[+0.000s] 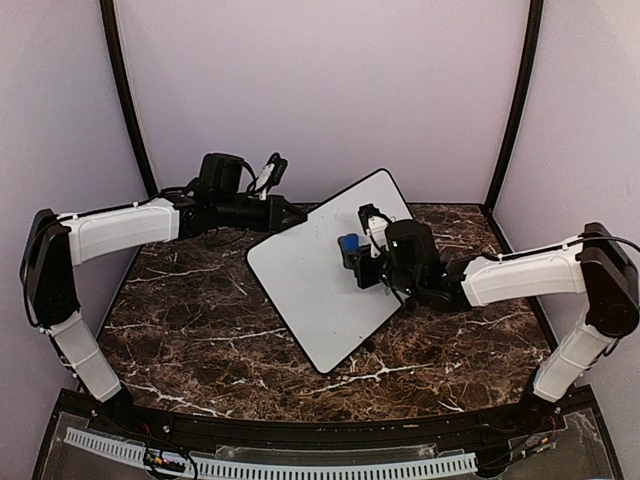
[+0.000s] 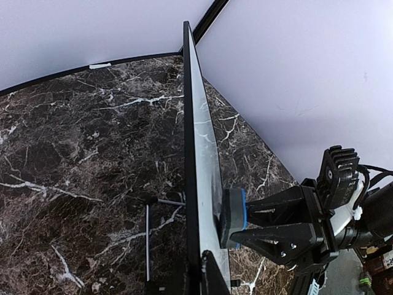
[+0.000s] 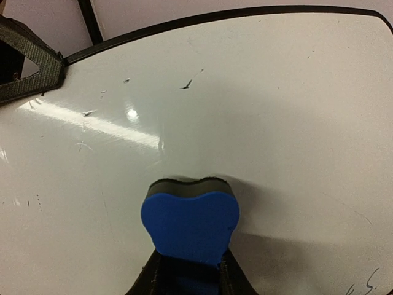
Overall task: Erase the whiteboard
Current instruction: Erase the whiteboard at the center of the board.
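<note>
Marble table (image 1: 200,300); left gripper (image 1: 293,215) clamps whiteboard (image 1: 310,285), right gripper (image 3: 190,270) pinches eraser (image 3: 190,224); right wrist shows smudges (image 3: 187,84).

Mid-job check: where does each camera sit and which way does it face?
Top external: above, behind the bases, facing down at the table; left arm, right arm show.
Left wrist: sights edge-on along the whiteboard; left pincer clamps its frame.
Right wrist: faces the board's surface; right pincer presses blue eraser on it.
Shared: both wrist views show the eraser.

White whiteboard (image 1: 310,275), black-framed; blue eraser (image 3: 190,224); brown white-veined table (image 1: 190,320).
</note>
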`<state>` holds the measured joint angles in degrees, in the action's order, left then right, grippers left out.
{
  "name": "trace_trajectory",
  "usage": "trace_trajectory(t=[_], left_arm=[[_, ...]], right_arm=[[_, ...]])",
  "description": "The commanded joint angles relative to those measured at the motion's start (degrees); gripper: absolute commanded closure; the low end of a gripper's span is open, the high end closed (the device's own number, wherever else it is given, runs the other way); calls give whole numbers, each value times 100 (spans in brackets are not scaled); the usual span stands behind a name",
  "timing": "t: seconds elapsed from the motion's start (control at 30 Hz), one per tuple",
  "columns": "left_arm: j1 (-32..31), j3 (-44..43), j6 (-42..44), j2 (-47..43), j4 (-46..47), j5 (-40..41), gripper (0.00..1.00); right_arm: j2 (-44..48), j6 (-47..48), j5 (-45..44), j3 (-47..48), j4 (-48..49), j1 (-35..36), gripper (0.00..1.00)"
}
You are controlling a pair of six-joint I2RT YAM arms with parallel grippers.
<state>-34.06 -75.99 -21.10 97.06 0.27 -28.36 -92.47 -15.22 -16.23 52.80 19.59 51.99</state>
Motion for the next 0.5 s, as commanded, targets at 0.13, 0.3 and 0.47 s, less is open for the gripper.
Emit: trace_trajectory(t=[0.13,0.3,0.47], left_arm=[[-407,120,553,322,-531,-442,100],[-408,58,643,311,-664,-377,100],[-408,44,745,220,-731,-231,100]], right_arm=[[242,4,-173,-536,140,64,76],[434,-36,-271,-934,101,70,76],[748,-183,-257,-1306,-137,83,76]])
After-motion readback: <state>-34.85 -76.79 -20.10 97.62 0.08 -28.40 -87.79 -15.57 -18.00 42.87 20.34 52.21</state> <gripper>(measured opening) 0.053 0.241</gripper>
